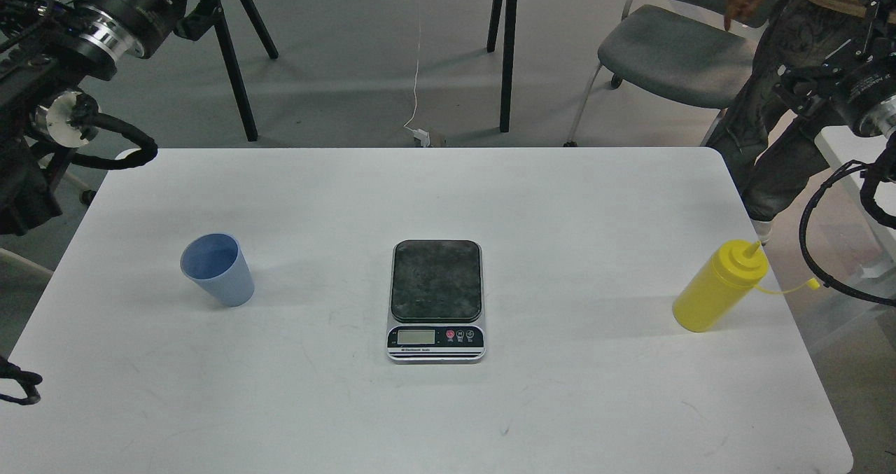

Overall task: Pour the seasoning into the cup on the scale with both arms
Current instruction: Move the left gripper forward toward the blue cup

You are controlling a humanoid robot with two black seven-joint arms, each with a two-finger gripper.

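Note:
The light-blue cup [218, 271] stands upright and empty on the left of the white table [448, 418]. The scale [436, 281] lies at the table's middle, its dark plate bare and its display facing me. On the right stands the yellow seasoning bottle [714, 288], its small tip cap hanging off to the right on a tether. My left gripper [199, 5] is high at the top left, far from the cup. My right gripper [798, 85] is high at the top right, above and beyond the bottle. Both are dark, and their fingers cannot be told apart.
A person [784, 75] stands past the table's far right corner beside a grey chair [672, 54]. Black stand legs [507, 47] and a white cable [418, 75] are on the floor behind the table. A black cable loop [815, 250] hangs right of the bottle.

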